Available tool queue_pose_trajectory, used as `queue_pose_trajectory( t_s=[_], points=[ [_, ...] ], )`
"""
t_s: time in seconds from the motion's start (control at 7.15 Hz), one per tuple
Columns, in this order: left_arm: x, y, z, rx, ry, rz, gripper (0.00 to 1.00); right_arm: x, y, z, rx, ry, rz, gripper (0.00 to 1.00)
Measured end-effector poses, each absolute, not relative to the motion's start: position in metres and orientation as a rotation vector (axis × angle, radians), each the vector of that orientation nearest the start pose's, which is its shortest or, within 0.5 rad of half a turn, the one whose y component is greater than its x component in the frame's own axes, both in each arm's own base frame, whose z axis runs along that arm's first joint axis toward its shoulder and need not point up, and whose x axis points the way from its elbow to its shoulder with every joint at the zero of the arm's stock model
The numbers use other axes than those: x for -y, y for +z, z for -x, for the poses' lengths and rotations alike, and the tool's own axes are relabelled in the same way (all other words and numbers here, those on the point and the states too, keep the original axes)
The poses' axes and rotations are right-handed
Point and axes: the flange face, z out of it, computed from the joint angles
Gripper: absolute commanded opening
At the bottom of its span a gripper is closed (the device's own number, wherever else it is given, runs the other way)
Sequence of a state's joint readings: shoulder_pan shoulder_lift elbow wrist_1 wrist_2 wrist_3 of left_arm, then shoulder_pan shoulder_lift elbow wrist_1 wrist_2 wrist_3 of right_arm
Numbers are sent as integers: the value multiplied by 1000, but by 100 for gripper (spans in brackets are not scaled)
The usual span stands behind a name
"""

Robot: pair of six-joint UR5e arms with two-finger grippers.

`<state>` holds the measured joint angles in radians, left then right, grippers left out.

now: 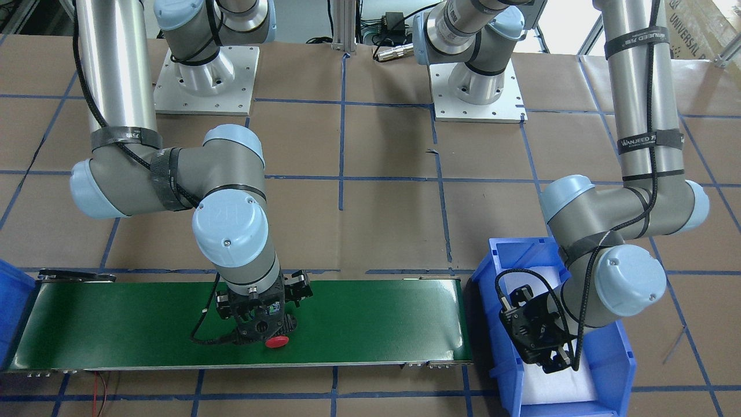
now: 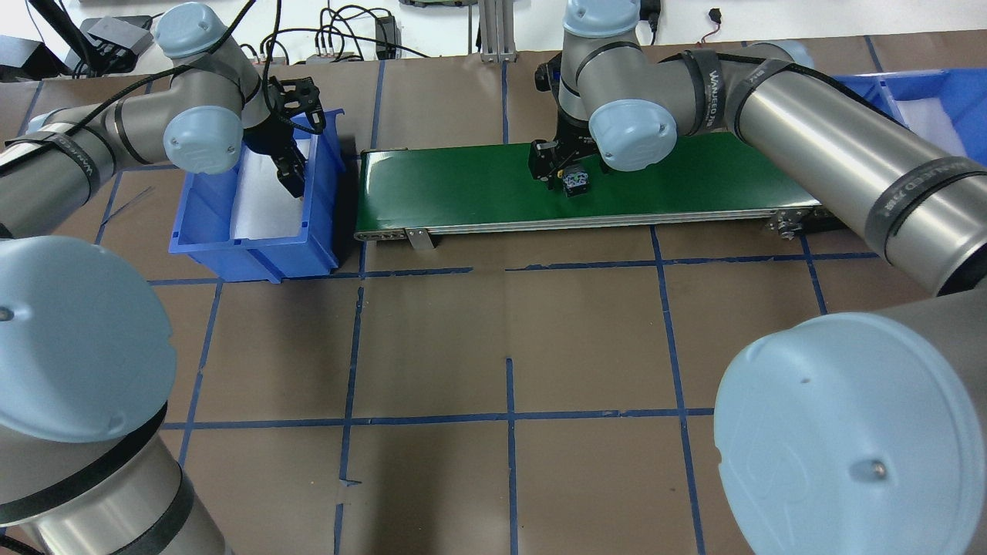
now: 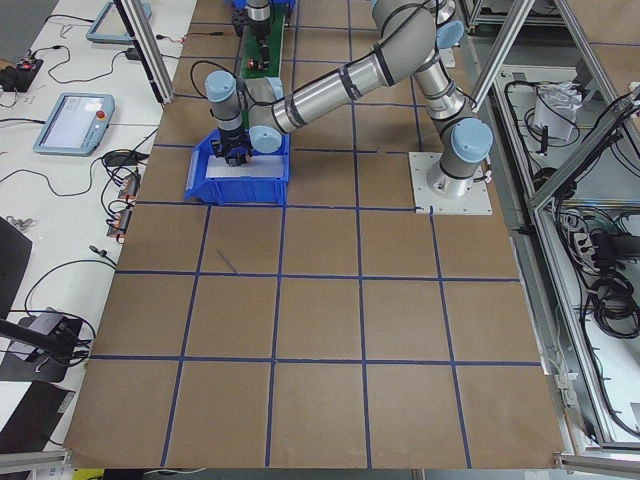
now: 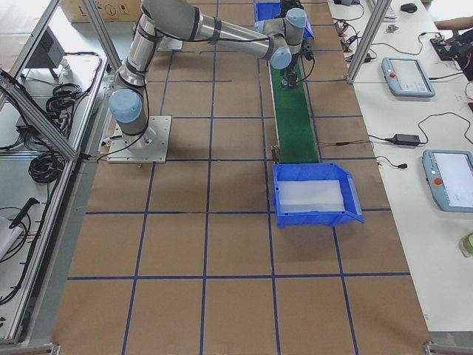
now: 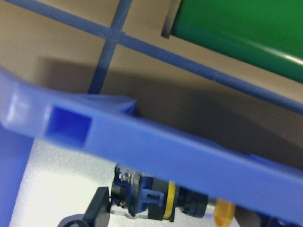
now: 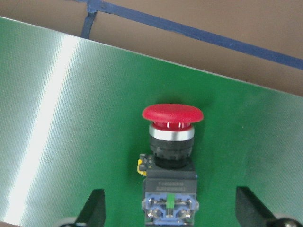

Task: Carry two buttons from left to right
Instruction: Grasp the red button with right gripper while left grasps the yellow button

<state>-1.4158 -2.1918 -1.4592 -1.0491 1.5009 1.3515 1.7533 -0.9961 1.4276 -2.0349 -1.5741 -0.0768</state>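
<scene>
On the green conveyor belt (image 1: 376, 318), about midway along it, the red button (image 6: 173, 142) lies on its side, its mushroom cap pointing to the belt's far edge and its grey-and-blue rear block toward the wrist camera. The right gripper (image 6: 173, 212) hangs directly over it with its jaws spread wide. In the wrist view its two black fingers (image 6: 96, 208) stand well clear of the button on either side, touching nothing.

The yellow button (image 5: 151, 201) is in the blue bin (image 2: 254, 250) at the belt's left end, over the white foam liner (image 2: 258, 200). Most of it hides behind the bin's near wall in the left wrist view, where a black barrel, a yellow ring and a blue-grey block show. The left gripper (image 2: 291, 176) reaches down into this bin. One dark finger (image 5: 99, 208) sits right against the button's rear block, but the other finger is hidden. I cannot tell whether the jaws grip the button or merely stand around it.

A second blue bin (image 2: 925, 85) with the same white lining waits at the belt's right end. Belt and bins sit on a worktop (image 2: 501, 324) covered in brown paper and ruled into squares with blue tape. Both arm bases are bolted to white plates at its rear. Side tables along the operators' edge carry teach pendants (image 4: 406, 76) and loose cables.
</scene>
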Motion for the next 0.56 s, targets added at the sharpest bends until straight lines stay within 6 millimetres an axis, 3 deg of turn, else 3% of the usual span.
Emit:
queue_pose_trajectory(
  t_s=[0.42, 0.56],
  points=[
    [704, 223, 30, -2626, -95, -1784, 71, 656, 254, -242, -3125, -3, 363, 10],
    [703, 226, 27, -2625, -97, -1779, 71, 655, 253, -239, -3128, 23, 357, 7]
  ],
)
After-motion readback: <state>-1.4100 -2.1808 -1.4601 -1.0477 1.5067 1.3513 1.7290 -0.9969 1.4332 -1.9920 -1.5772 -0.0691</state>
